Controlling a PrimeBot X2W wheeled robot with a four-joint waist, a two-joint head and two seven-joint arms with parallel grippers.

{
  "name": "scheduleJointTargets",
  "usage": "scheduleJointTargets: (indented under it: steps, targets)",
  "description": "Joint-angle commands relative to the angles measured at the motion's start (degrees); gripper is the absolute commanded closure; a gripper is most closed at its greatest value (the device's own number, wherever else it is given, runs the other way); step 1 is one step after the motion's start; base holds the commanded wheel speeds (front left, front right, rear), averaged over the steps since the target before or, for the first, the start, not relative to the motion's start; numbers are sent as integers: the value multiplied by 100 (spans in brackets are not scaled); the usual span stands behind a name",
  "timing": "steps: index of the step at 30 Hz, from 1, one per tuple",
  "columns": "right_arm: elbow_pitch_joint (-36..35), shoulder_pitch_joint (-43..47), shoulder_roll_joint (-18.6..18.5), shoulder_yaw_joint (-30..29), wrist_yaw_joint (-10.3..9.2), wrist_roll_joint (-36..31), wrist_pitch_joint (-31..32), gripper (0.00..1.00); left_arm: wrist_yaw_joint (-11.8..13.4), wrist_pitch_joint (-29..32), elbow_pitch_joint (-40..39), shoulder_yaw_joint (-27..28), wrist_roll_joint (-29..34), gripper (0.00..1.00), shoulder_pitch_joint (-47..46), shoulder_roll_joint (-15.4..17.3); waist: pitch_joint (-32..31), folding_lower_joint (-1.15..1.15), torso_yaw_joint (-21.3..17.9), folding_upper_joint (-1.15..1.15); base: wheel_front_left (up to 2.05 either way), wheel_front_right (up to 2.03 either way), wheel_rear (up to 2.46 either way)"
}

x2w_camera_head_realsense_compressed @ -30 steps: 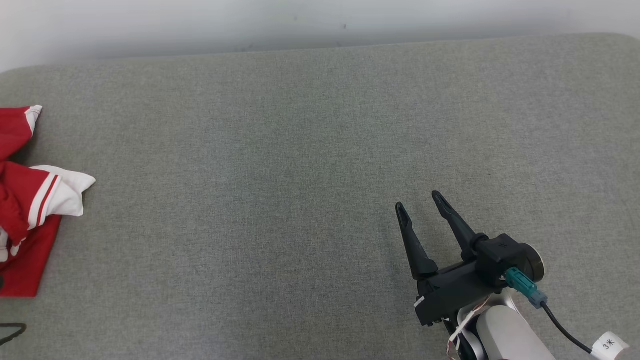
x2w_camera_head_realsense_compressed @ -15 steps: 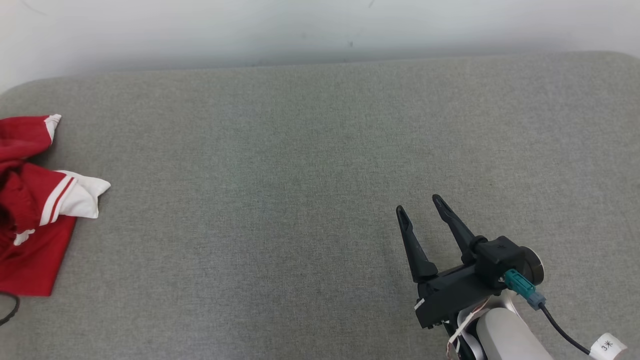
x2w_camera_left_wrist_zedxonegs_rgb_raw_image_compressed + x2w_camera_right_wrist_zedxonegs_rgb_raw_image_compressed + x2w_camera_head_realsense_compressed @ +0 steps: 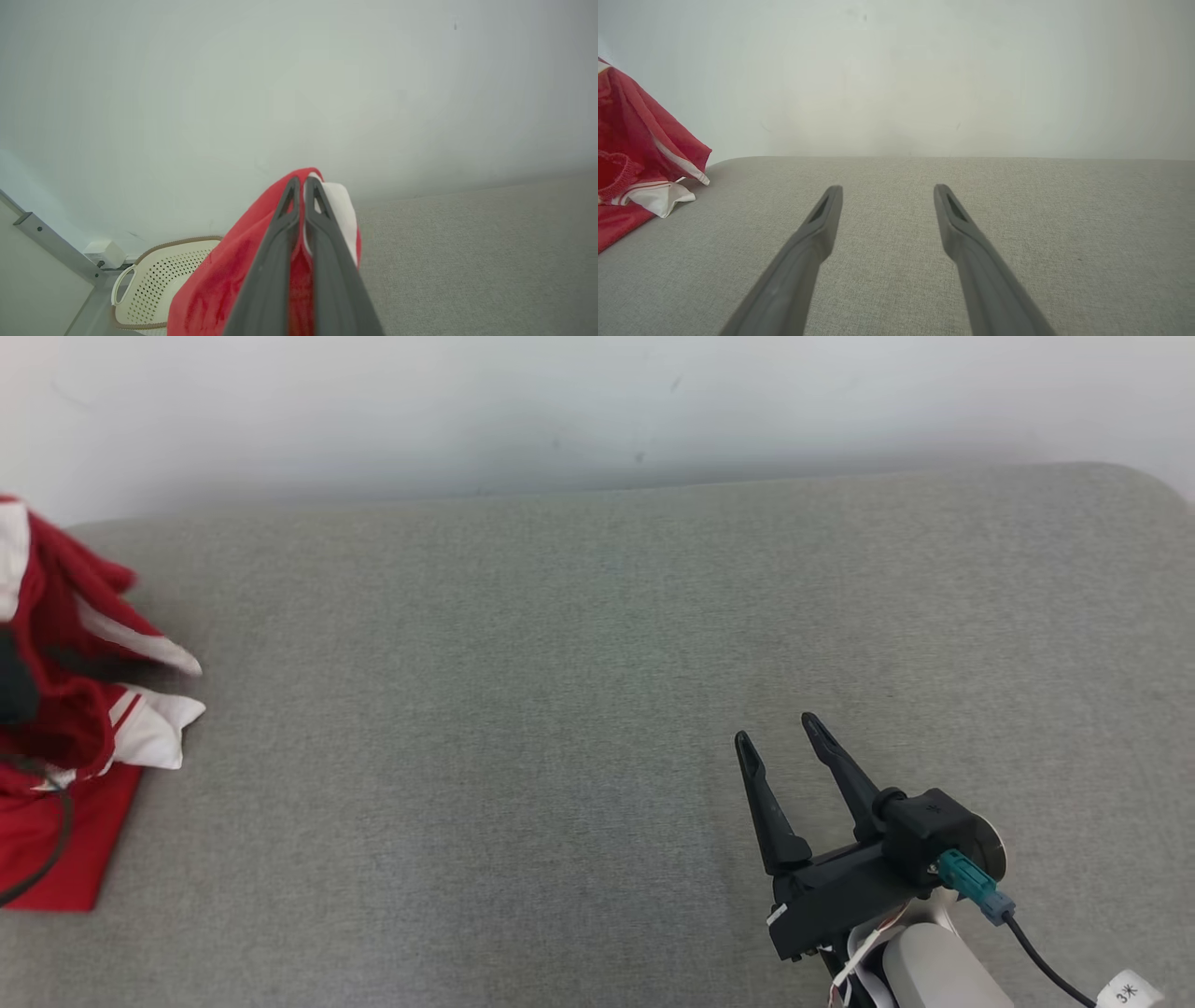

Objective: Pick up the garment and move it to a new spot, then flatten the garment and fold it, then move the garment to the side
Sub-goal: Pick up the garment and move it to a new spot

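Observation:
The garment (image 3: pixel 65 728) is red with white trim and lies bunched at the far left of the grey padded surface (image 3: pixel 560 663). Its upper part is pulled up off the surface, while the lower part still rests on it. In the left wrist view my left gripper (image 3: pixel 302 183) is shut on a red and white fold of the garment (image 3: pixel 219 284), which drapes down around the fingers. My right gripper (image 3: pixel 778 732) hovers low over the surface at the lower right, far from the cloth. It is open with nothing between its fingers (image 3: pixel 822 224). The right wrist view shows the garment (image 3: pixel 640 135) raised at its left edge.
A pale wall (image 3: pixel 597 401) runs along the far edge of the surface. A cream perforated laundry basket (image 3: pixel 159 275) stands below, beyond the surface's left end, beside a grey metal rail (image 3: pixel 56 242). A dark cable (image 3: pixel 54 845) lies over the garment.
My left gripper has shut on the garment and raised its top part into a peak. The head camera has tilted, so the whole picture sits lower. The right gripper has held still.

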Motion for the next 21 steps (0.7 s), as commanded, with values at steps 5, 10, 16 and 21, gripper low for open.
scheduleJointTargets:
  steps: [5,10,16,21]
  targets:
    - [-15,106,64,-41,4,58,-18,0,3,147,-677,-236,-132,100,-38,24,-106,1,-209,0,0,0,0]
    - [-34,135,124,-76,4,63,-18,0,3,358,-1428,-396,-182,100,71,55,-163,1,-445,0,0,0,0]
    - [-48,206,180,-129,4,67,-18,0,17,705,-2493,-626,-246,100,195,-61,-241,1,-812,0,0,0,0]
    - [-60,227,222,-151,4,72,-18,0,35,1004,-3309,-850,-363,100,276,-277,-228,1,-1108,0,0,0,0]
